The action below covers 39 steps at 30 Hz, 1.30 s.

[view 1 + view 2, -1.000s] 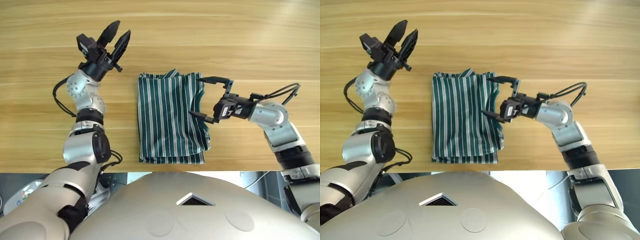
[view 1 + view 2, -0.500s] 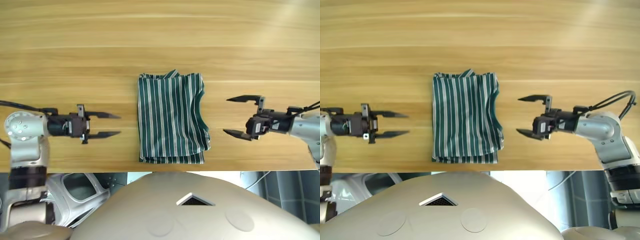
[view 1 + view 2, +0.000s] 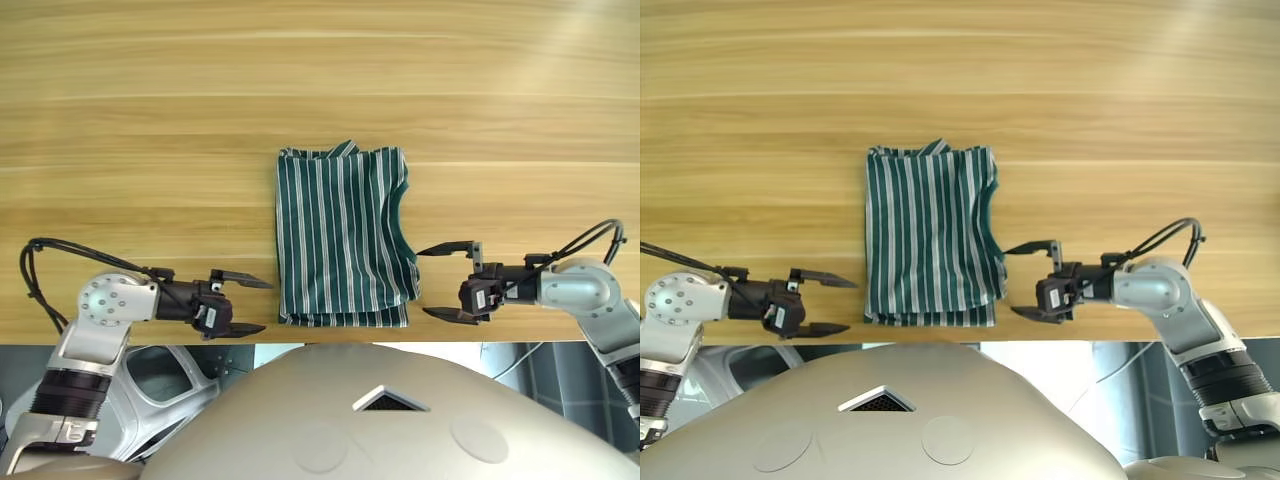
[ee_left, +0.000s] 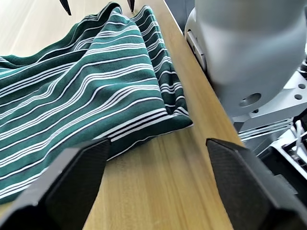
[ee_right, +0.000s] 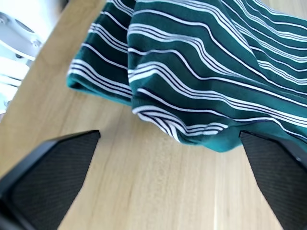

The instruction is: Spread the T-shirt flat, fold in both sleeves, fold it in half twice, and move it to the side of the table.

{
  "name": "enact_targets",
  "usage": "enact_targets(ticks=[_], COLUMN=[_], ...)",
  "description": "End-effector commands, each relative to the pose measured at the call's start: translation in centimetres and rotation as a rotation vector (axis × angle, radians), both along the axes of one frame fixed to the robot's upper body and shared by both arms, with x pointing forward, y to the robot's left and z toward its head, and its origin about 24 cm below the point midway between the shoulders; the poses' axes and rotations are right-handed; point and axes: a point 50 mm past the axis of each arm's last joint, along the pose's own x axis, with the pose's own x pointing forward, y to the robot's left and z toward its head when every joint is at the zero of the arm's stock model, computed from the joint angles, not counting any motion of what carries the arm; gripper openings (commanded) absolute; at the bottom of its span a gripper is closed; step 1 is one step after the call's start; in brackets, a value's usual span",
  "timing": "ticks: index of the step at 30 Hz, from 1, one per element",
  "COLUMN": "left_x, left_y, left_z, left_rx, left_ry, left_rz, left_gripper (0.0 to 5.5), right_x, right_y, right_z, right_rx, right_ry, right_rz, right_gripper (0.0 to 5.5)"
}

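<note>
The T-shirt (image 3: pixel 343 235) lies in the middle of the table (image 3: pixel 150 120) as a narrow striped rectangle, with its near hem close to the near table edge. Our left gripper (image 3: pixel 266 306) is low over the wood, just to the left of the near left corner. Its fingers are spread wide and hold nothing. Our right gripper (image 3: pixel 423 281) is just to the right of the near right corner, also spread wide and empty. Neither one touches the cloth.

We judge that the step in hand is a fold in half, which carries the near hem to the far edge. To do it well, we should bring each gripper inward until its corner sits deep between the fingers. Then we close on all the layers together, not only on the top one. In the right wrist view the layers at the near right corner are stepped and a little loose, so a shallow pinch there may leave the lower layer behind. Both grippers should lift equally and travel together, keeping the hem straight. The corners are close to the table edge, so we must not drag the shirt toward us.
</note>
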Motion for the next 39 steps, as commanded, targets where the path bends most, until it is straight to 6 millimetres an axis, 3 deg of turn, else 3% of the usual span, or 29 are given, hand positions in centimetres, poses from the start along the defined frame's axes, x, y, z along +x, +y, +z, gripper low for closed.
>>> enact_targets(ticks=[1, 5, 16, 20, 39], left_x=[0.4, 0.9, 0.3, -0.3, 0.7], left_y=[-1.3, -1.5, -2.0, -2.0, -1.8], left_z=[-0.5, -1.7, -2.6, -2.2, -2.3], left_rx=[-0.001, 0.038, 0.037, 0.017, 0.013], left_ry=[-0.075, -0.119, -0.122, -0.095, -0.123], left_rz=[-0.021, -0.018, -0.085, -0.112, -0.085], left_gripper=[4.41, 5.03, 5.03, 4.42, 1.36], right_x=[-0.8, -1.0, -1.2, -1.3, -1.1], right_y=[0.6, 1.4, 2.9, 2.9, 2.9], right_z=[-0.4, -0.7, -1.0, -1.2, -1.1], right_rx=[-0.009, 0.007, 0.042, 0.035, 0.038], right_ry=[0.027, 0.034, 0.045, 0.054, 0.049], right_rz=[0.041, 0.069, 0.121, 0.124, 0.120], right_gripper=[5.40, 5.40, 5.40, 5.10, 1.77])
